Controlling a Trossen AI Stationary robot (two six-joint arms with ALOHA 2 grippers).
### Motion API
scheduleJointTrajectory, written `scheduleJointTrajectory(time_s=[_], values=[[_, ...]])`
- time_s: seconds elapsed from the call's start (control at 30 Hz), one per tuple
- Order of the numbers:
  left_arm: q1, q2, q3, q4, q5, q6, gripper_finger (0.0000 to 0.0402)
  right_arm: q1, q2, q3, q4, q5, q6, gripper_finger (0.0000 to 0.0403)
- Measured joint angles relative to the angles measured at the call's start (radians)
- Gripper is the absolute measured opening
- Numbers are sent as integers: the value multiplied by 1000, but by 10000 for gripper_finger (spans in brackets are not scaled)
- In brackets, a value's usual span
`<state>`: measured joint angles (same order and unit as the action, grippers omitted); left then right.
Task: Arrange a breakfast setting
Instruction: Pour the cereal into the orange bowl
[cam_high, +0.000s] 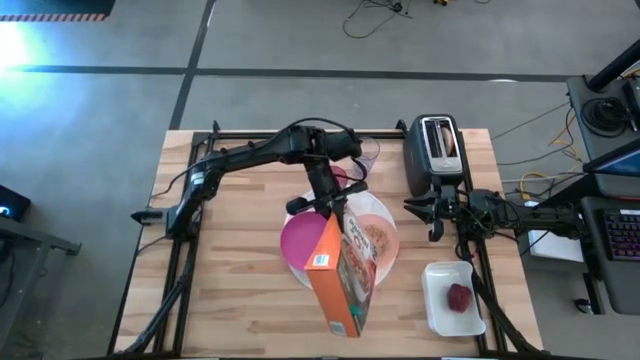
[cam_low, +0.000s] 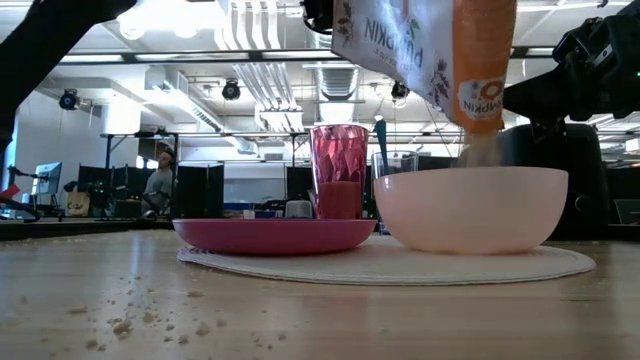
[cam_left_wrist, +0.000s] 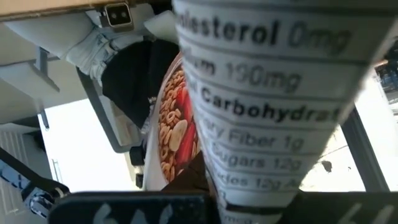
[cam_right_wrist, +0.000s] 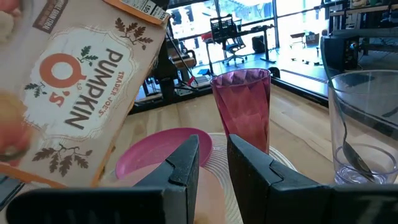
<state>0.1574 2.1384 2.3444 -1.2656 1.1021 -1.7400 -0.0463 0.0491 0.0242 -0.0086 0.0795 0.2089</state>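
Observation:
My left gripper (cam_high: 325, 205) is shut on an orange cereal box (cam_high: 340, 275), tipped above the peach-orange bowl (cam_low: 470, 210). Cereal falls from the box's low corner (cam_low: 480, 140) into the bowl. The bowl and the magenta plate (cam_high: 298, 240) sit on the large white plate (cam_low: 400, 265). The pink cup (cam_right_wrist: 241, 109) stands upright just beyond them. The dark red fruit (cam_high: 459, 297) lies in a white tray (cam_high: 440, 275). My right gripper (cam_high: 437, 220) hovers narrowly open and empty, right of the bowl. A bagel half shows in the toaster. My left gripper pinches the cereal box between its two fingers at the box's far end (cam_high: 335, 215), coming from the far side and slanting down. The box itself hides the exact place of contact in the wrist view. The box is lifted clear and tilted, with its low corner over the bowl.
A black toaster (cam_high: 435, 150) stands at the far right. A clear glass (cam_right_wrist: 367, 130) with a spoon in it stands beside the pink cup. Crumbs lie on the wooden table near the front edge (cam_low: 130, 320). A person sits in the room far behind (cam_low: 160, 185).

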Motion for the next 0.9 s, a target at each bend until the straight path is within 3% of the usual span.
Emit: scheduleJointTrajectory(time_s=[0.4,0.57,0.9], values=[[-22,-22,0,-282,-190,372,0,0,0,0,0,0,0,73],[-48,-23,0,-305,-238,514,0,0,0,0,0,0,0,73],[-135,-45,0,-306,-467,678,0,0,0,0,0,0,0,73]])
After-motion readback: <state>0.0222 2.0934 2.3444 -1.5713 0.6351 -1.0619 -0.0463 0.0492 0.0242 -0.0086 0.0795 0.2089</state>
